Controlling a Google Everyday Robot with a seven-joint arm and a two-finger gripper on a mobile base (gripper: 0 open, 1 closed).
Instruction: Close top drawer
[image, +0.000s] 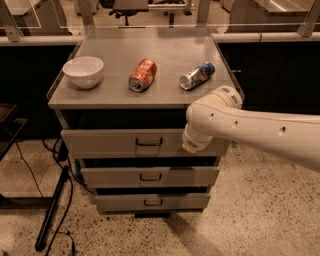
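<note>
The top drawer (110, 143) is a wide grey front with a small dark wire handle (149, 142) at its centre. It stands slightly out from the grey cabinet, with a dark gap above it. My gripper (190, 145) is at the end of the cream arm (250, 131), which reaches in from the right. Its tip is against or just in front of the right part of the top drawer's front, to the right of the handle. The gripper's housing hides its fingertips.
Two narrower drawers (150, 177) (152, 202) sit below, also slightly out. On the cabinet top (165, 55) are a white bowl (83, 71), an orange can (142, 75) and a blue-silver can (197, 75), both lying down. A dark stand and cables (52, 210) are on the floor to the left.
</note>
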